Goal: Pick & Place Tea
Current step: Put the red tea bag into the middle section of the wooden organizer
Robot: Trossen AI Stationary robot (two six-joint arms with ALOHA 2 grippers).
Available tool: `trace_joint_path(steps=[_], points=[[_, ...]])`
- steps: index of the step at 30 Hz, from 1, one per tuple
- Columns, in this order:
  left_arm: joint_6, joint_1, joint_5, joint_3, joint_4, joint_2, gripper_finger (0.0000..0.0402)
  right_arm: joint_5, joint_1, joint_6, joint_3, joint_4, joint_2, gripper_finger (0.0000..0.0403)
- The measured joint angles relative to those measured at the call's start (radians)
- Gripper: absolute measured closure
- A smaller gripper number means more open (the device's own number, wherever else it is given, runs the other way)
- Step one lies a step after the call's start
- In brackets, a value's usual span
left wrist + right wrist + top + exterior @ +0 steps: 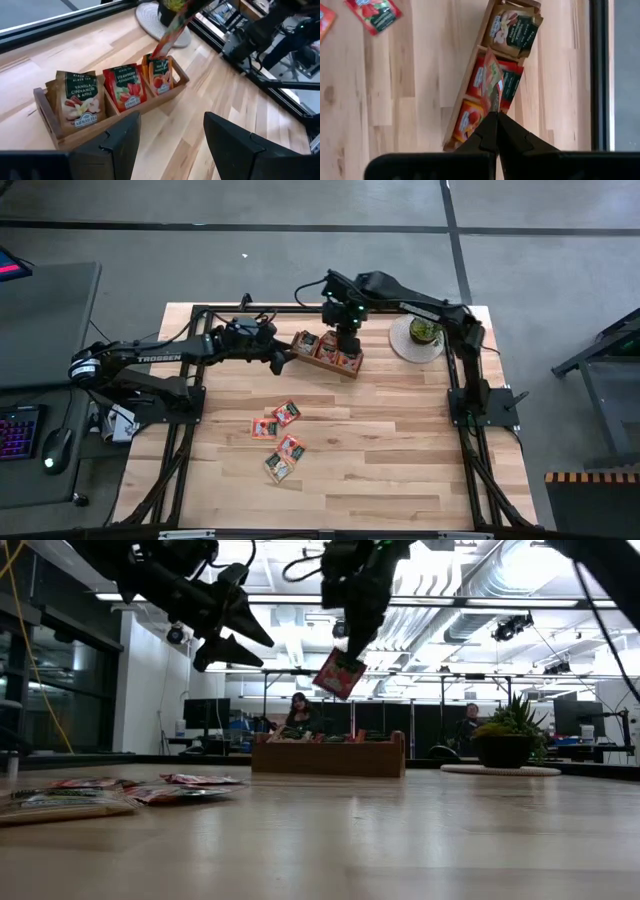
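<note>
Your right hand (495, 116) is clamped on one red tea sachet (339, 674), gripping it by its upper edge so that it hangs tilted below the fingers. In the low view the sachet hangs clear above the wooden tray (328, 757), not touching it. In the right wrist view it hangs over the tray's middle compartment, in line with the red strawberry sachets (127, 91) already standing there.

The relation that governs the drop is this: the tray's long axis runs diagonally across the far part of the worktop (400, 440), and its three compartments lie in a row along that axis. The held sachet must go straight down into one compartment. The sachets stand upright with their faces along the tray's length, so the held one should hang the same way to slip in. It appears close to that orientation, though its tilt may catch a divider wall.

Your left hand (172, 145) has its fingers apart and holds nothing. It hovers just beside the tray's vanilla-cinnamon end (77, 100), looking along the row. It is the nearer hand to the loose sachets (279, 438) lying flat on the worktop nearer the front, well apart from the tray.

The potted plant (424, 332) stands on its mat near the tray's other end, out of the drop path.
</note>
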Motion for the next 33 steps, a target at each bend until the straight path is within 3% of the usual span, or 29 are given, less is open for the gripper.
trace_joint_path(steps=[6,13,33], points=[[-0.025,0.0,-0.052,0.0,-0.016,0.0,0.0186,-0.003,-0.006,0.015,0.104,-0.03,0.138,0.0403],[-0.022,0.0,-0.11,0.0,-0.104,-0.057,0.0186,-0.003,-0.006,0.021,0.117,-0.049,0.233,0.0403],[-0.017,0.0,-0.184,0.0,-0.24,-0.15,0.0186,-0.015,-0.005,0.019,0.114,0.0,0.324,0.0403]])
